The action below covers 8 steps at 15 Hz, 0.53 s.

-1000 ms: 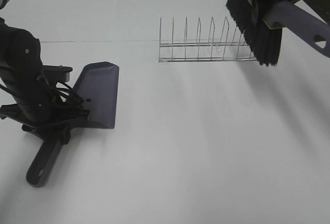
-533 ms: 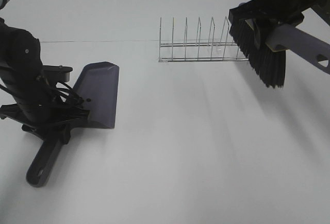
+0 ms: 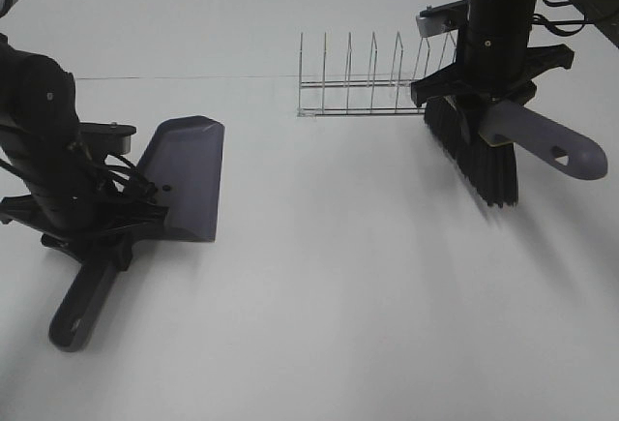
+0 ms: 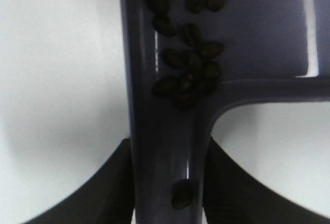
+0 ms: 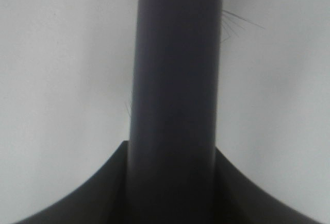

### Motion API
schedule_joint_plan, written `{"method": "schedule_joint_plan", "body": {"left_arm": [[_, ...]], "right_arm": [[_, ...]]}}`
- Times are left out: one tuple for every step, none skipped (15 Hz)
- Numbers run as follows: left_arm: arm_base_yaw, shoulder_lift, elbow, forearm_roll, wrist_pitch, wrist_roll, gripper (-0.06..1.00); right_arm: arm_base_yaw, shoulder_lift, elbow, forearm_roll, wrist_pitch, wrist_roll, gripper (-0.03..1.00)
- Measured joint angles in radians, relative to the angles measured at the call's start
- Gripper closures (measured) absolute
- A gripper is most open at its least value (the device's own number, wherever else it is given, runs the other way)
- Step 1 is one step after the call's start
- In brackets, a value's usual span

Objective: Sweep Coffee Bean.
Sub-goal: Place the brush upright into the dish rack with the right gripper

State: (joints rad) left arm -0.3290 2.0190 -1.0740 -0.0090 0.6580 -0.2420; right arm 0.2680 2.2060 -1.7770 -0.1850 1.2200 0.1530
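My left gripper is shut on the handle of a dark grey dustpan that lies flat on the white table at the left. In the left wrist view the coffee beans lie clustered inside the dustpan near the handle joint, and one bean sits on the handle between my fingers. My right gripper is shut on the grey handle of a black-bristled brush, held low at the right, far from the dustpan. The right wrist view shows only that handle.
A wire dish rack stands at the back, right of centre, just behind and left of the brush. The white table stretches between the dustpan and the brush.
My right arm has lowered the brush from above the rack's right end down and left to table height in front of the rack. The left arm and dustpan have not moved.
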Motion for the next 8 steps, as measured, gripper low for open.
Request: {"method": "schedule_joint_plan", "body": {"left_arm": [[0.000, 0.000, 0.000, 0.000, 0.000, 0.000, 0.59], [0.000, 0.000, 0.000, 0.000, 0.000, 0.003, 0.59], [0.000, 0.000, 0.000, 0.000, 0.000, 0.004, 0.59], [0.000, 0.000, 0.000, 0.000, 0.000, 0.004, 0.59], [0.000, 0.000, 0.000, 0.000, 0.000, 0.005, 0.59], [0.000, 0.000, 0.000, 0.000, 0.000, 0.005, 0.59], [0.000, 0.000, 0.000, 0.000, 0.000, 0.007, 0.59], [0.000, 0.000, 0.000, 0.000, 0.000, 0.009, 0.59]], "right_arm": [[0.000, 0.013, -0.026, 0.000, -0.010, 0.007, 0.67], [0.000, 0.023, -0.053, 0.000, -0.012, 0.011, 0.67], [0.000, 0.034, -0.084, -0.003, -0.010, 0.014, 0.67], [0.000, 0.043, -0.104, -0.008, -0.008, 0.014, 0.67], [0.000, 0.062, -0.149, -0.020, -0.005, 0.014, 0.67], [0.000, 0.084, -0.189, -0.034, -0.001, 0.015, 0.67], [0.000, 0.108, -0.229, -0.044, 0.009, 0.015, 0.67], [0.000, 0.152, -0.306, -0.052, 0.014, 0.016, 0.67]]}}
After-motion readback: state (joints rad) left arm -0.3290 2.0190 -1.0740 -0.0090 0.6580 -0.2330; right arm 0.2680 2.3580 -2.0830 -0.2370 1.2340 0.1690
